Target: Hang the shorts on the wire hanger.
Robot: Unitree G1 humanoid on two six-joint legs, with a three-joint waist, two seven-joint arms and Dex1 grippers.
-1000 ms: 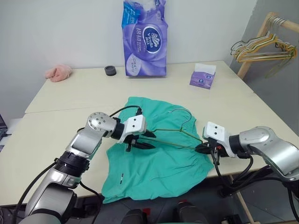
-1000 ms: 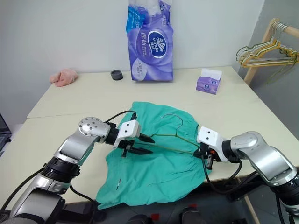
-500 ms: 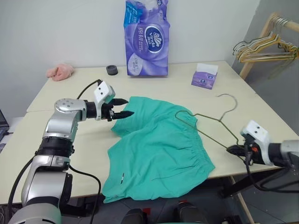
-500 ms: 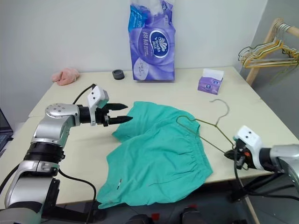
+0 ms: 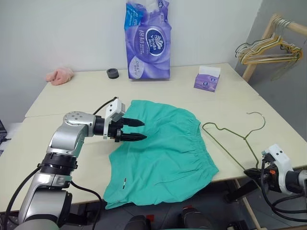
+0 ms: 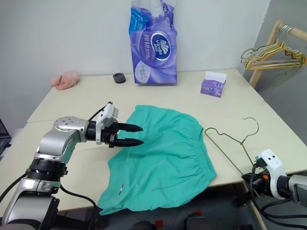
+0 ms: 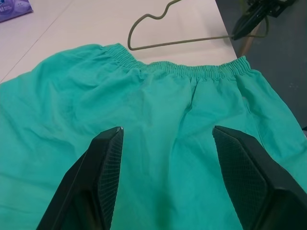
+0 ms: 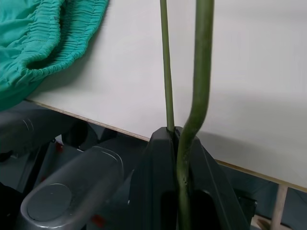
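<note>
The teal-green shorts [image 5: 165, 153] lie spread flat on the table, gathered waistband toward the right and one leg hanging over the front edge. My left gripper [image 5: 137, 131] hovers open over their left part with nothing between its fingers [image 7: 103, 182]. The wire hanger [image 5: 229, 140] lies to the right of the waistband, apart from the shorts, its hook [image 5: 259, 117] pointing away from me. Just past the table's front right edge, my right gripper [image 5: 251, 172] is shut on the hanger's near corner [image 8: 178, 143].
A tall purple tissue pack [image 5: 147, 40], a small black ring [image 5: 112, 73] and a pink cloth [image 5: 60, 75] stand at the back of the table [image 5: 72, 96]. A small purple tissue box [image 5: 207, 79] is at the back right. A wooden rack with several hangers [image 5: 268, 45] stands beyond the right edge.
My right gripper has drawn the hanger off the shorts to the right and sunk to the table's front right edge. My left gripper has pulled back leftward from the shorts' middle, still open.
</note>
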